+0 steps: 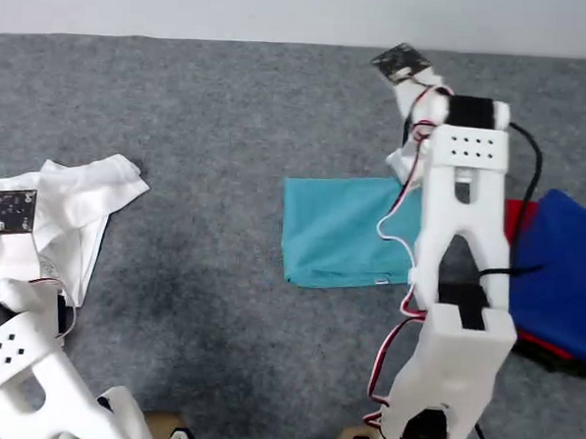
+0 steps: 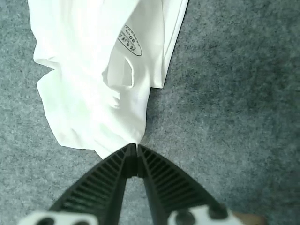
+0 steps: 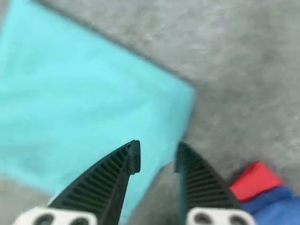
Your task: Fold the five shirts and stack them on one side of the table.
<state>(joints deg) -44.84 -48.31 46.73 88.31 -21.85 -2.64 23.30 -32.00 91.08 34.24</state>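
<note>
A crumpled white shirt (image 1: 73, 203) lies at the left of the grey table (image 1: 230, 108), with the left gripper (image 2: 136, 154) pressed closed, its tips at the cloth's edge; whether they pinch any fabric cannot be told. At the centre a teal shirt (image 1: 336, 237) lies folded flat, and the right gripper (image 3: 157, 157) hangs over its corner, narrowly parted and holding nothing. A blue shirt (image 1: 565, 273) rests on a red shirt (image 1: 514, 216) at the right edge.

Five shirts – white (image 1: 73, 203), teal (image 1: 337, 232), red (image 1: 516, 219), blue (image 1: 565, 273), black; two arms (image 1: 464, 238) (image 1: 20, 367)
</note>
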